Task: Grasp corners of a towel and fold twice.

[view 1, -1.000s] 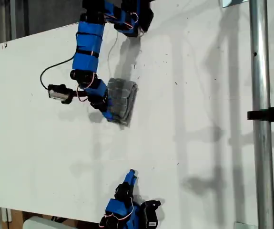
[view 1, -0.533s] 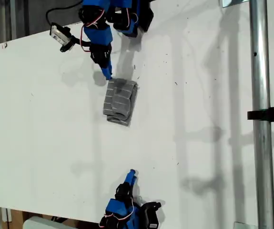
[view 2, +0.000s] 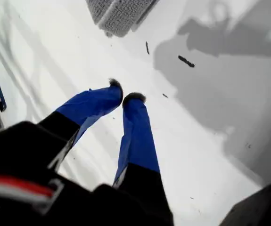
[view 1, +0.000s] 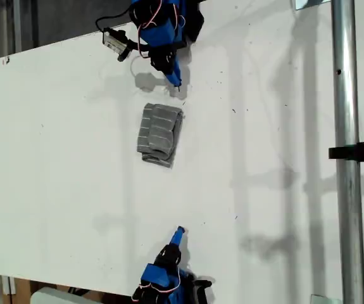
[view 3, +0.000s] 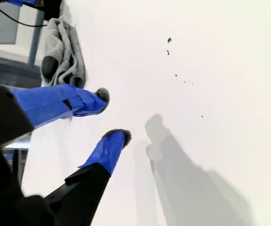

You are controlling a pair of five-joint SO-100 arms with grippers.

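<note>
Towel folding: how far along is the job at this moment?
The folds look done: the towel lies as a small layered bundle on the white table, and neither gripper touches it. My first gripper has jaws nearly closed on nothing, just short of the bundle. My second gripper is open and empty, well away from it. What seems left is parking the arms; the bundle's edges look slightly uneven.

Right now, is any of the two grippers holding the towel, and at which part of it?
No. My first gripper and my second gripper hold nothing. The towel lies folded on the table, apart from both.
</note>
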